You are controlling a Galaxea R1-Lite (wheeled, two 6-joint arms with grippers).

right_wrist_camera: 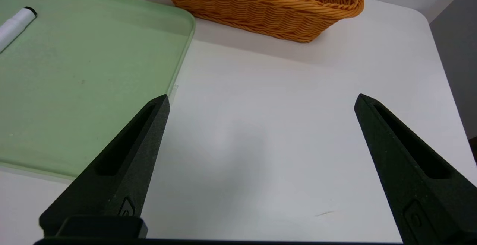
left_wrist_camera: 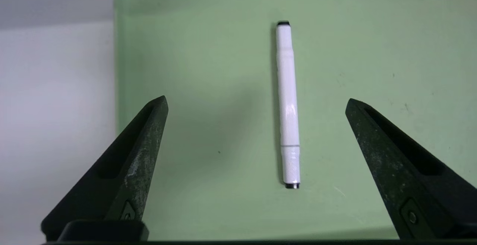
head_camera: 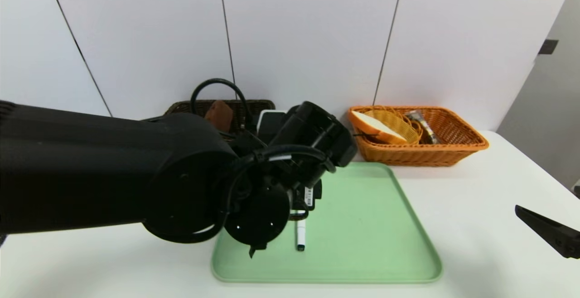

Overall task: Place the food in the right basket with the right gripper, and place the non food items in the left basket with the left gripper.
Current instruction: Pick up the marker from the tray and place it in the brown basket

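Sorting looked nearly finished. The orange basket (head_camera: 419, 137) at the far right of the tabletop (head_camera: 476, 207) already held a slice of bread (head_camera: 378, 127) and a wrapped item (head_camera: 419, 123); the dark basket (head_camera: 217, 108) at the far edge, left of centre, was mostly hidden behind the left arm, with a brown object (head_camera: 219, 113) and a white-and-black thing (head_camera: 271, 123) showing there, identity unclear. On the green tray (head_camera: 362, 225) only one thing was visible: a white marker pen (left_wrist_camera: 287, 105), lying in the tray's left half, roughly parallel to its left edge. Judged non-food, so it belonged to the left arm and the dark basket; that appeared to be the one step left, though the arm hid part of the tray. The left gripper (left_wrist_camera: 255, 103) hung above the pen with jaws spread wide, holding nothing. The pen lay between the two fingers but off centre, nearer one finger than the other, its length across the closing line, touching neither. The right gripper (right_wrist_camera: 261, 99) sat over bare tabletop near the right edge, beside the tray's right rim, jaws wide and empty.
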